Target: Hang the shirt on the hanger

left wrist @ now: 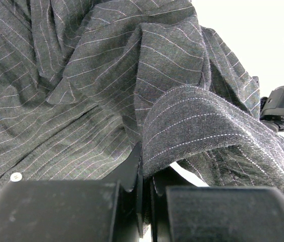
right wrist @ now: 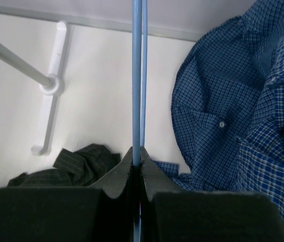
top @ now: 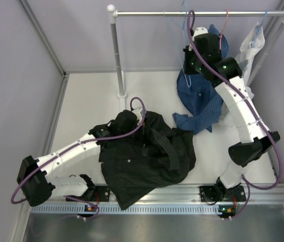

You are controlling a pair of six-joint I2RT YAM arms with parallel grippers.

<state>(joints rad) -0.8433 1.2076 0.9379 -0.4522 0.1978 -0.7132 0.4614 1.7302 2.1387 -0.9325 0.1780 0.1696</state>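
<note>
The black pinstriped shirt (top: pixel 147 156) lies crumpled on the table near the front, between the arms. My left gripper (top: pixel 140 122) holds it up near its upper edge. In the left wrist view the gripper (left wrist: pixel 148 169) is shut on a thick fold of the shirt (left wrist: pixel 192 126). My right gripper (top: pixel 189 50) is raised by the rack rail. In the right wrist view it (right wrist: pixel 137 154) is shut on the thin light-blue wire of the hanger (right wrist: pixel 137 75), which runs straight up from the jaws. The shirt (right wrist: pixel 76 161) shows below it.
A blue checked shirt (top: pixel 202 101) hangs from a red-pink hanger (top: pixel 226 22) on the rail (top: pixel 152 13) and trails onto the table. A white garment (top: pixel 250 48) hangs at the right. The rack post (top: pixel 116 55) stands at the back, with walls on both sides.
</note>
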